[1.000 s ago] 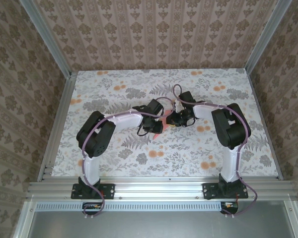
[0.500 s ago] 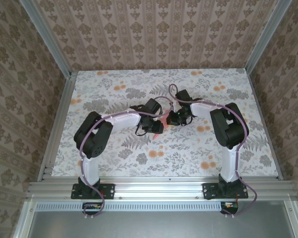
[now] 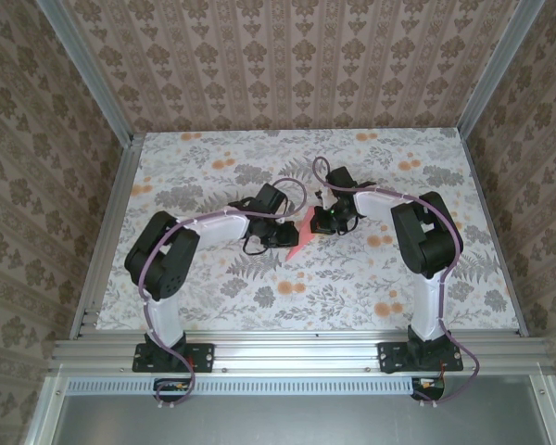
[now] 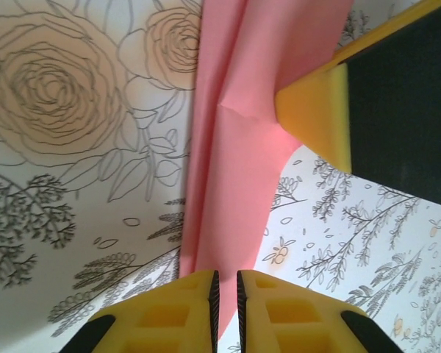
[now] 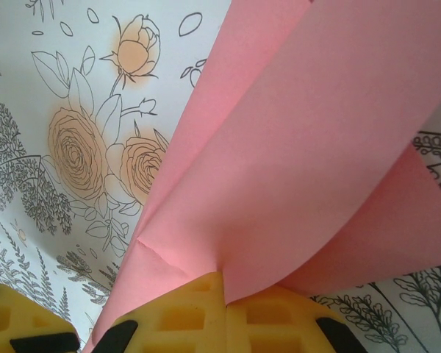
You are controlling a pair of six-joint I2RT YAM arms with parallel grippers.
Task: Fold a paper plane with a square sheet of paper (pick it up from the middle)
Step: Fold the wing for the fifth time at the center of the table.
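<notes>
The pink sheet of paper [image 3: 301,237] is folded into a long narrow shape with a lengthwise crease and sits mid-table between the two grippers. My left gripper [image 3: 284,232] is over its left end. In the left wrist view the paper [image 4: 235,147] runs down under the thin gap of the left gripper [image 4: 226,309], whose jaws are almost together just above it. The right gripper's yellow fingertip [image 4: 316,110] presses the paper's other side. My right gripper [image 3: 318,222] is shut, and in its wrist view a fold of paper [image 5: 294,147] is pinched in that gripper [image 5: 226,303].
The table [image 3: 213,167] has a floral cover with small orange flower prints [image 3: 292,288]. Patterned walls and aluminium posts [image 3: 102,232] close it in on three sides, with a rail along the near edge. Both arms reach toward the table's middle.
My left arm has pulled back to the left, its elbow swinging outward. More of the pink paper now shows between the grippers. The right gripper has barely moved.
</notes>
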